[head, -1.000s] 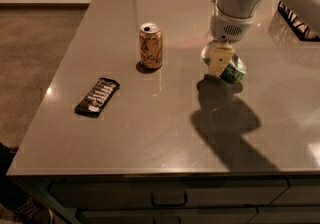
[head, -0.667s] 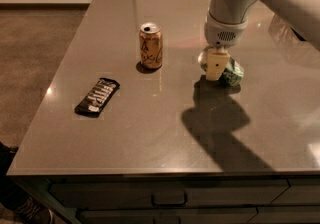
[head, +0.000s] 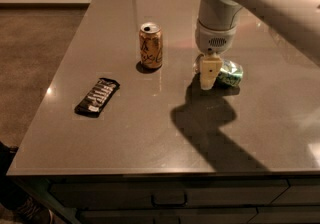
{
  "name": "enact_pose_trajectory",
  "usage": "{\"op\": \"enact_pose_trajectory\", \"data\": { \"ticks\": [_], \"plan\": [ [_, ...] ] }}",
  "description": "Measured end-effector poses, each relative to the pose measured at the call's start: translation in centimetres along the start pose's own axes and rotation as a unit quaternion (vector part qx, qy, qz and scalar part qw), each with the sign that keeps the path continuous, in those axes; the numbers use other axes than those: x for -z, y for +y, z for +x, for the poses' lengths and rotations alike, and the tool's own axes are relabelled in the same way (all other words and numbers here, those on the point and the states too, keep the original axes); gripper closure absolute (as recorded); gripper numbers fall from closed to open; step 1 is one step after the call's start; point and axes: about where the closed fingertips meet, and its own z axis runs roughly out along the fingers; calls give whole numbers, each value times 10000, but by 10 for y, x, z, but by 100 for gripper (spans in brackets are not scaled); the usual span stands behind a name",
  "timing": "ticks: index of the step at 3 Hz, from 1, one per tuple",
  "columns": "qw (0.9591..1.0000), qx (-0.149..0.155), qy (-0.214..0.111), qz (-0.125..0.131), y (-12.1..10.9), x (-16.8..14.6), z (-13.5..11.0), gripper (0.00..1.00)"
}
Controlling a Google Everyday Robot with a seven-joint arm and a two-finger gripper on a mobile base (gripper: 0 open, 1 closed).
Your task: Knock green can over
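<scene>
The green can (head: 230, 73) lies on its side on the grey table (head: 150, 133), right of centre, partly hidden behind the gripper. My gripper (head: 207, 80) hangs from the white arm straight down above the tabletop, right against the can's left side. The orange-gold can (head: 150, 45) stands upright to the left of the gripper, a short gap away.
A dark candy bar (head: 97, 96) lies on the left part of the table. The table's front edge (head: 150, 170) has drawers below it. The arm's shadow falls on the table in front of the gripper. Brown carpet lies to the left.
The arm has shifted left and lowered a little, and the gripper has opened at the left side of the green can. The green can lies on its side in all frames.
</scene>
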Motion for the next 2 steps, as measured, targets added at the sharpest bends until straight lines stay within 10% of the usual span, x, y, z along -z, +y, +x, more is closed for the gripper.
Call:
{"op": "enact_pose_trajectory", "data": {
  "ticks": [2],
  "plan": [
    [9994, 53, -324, -130, 7, 1, -9, 0]
  ]
}}
